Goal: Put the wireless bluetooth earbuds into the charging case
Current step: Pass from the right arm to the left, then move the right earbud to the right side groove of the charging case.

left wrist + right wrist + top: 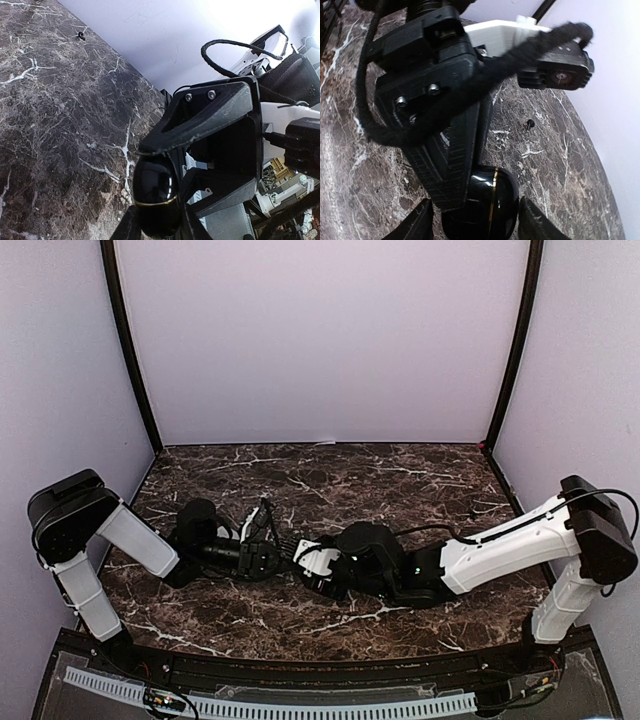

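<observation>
Left end effector (159, 227) clamps the glossy black charging case (155, 195). It looks light, hard, slippery; grip its broad sides. Right end effector (477, 222) flanks it, contact unclear.

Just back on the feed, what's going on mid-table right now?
Both arms meet mid-table at a glossy black charging case with a gold seam, which looks closed. The left tool and the right tool each straddle it; the left is clamped, the right is not. What looks like a tiny black earbud lies loose on the marble table, apart from them.
</observation>
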Action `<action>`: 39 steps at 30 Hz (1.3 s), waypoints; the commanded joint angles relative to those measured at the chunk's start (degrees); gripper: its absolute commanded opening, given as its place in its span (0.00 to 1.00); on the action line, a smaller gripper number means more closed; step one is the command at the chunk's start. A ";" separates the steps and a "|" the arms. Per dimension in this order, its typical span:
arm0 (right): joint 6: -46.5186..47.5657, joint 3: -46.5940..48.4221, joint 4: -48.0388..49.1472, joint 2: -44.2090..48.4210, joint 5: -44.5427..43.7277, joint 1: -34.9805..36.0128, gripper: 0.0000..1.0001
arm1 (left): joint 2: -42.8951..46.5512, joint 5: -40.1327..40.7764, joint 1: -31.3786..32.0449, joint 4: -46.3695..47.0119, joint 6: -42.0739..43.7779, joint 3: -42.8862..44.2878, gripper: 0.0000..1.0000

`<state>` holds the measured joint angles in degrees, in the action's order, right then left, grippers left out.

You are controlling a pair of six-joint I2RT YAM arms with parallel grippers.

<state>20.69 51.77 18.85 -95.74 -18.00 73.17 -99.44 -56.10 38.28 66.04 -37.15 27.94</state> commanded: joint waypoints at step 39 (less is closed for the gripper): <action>-31.71 1.64 -1.33 6.78 34.23 -12.08 0.71 | 16.56 7.35 1.09 -5.99 17.41 -6.20 0.20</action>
<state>-7.46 53.08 13.26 -89.41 16.99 61.93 -86.06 -51.00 39.13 62.00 -21.67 21.96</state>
